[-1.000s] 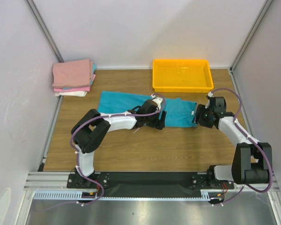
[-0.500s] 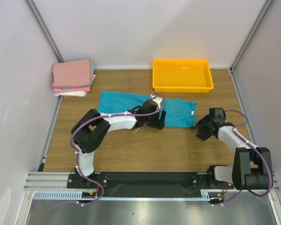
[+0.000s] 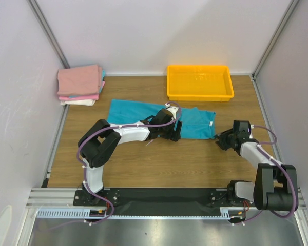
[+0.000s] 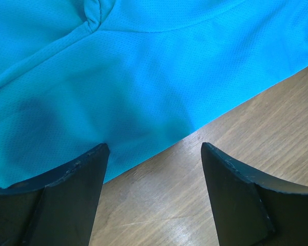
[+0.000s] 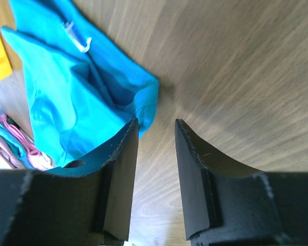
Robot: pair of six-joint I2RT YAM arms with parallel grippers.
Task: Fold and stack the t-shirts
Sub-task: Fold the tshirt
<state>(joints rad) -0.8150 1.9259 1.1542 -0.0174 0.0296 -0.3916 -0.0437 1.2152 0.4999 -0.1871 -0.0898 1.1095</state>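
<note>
Wooden table [image 3: 143,164], teal t-shirt [image 3: 128,113]; left tool [image 4: 154,147] wide open at its hem, right tool [image 5: 156,122] narrowly open, empty.

Open tabletop [image 3: 159,159] in front of teal shirt [image 3: 128,110]; yellow tray [image 3: 200,96] blocks behind.

Pale walls [image 3: 143,31], wooden tabletop [image 3: 159,159]

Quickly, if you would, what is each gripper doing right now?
Left gripper: open, empty, over the edge of the teal t-shirt.
Right gripper: open narrowly, holding nothing.
</note>
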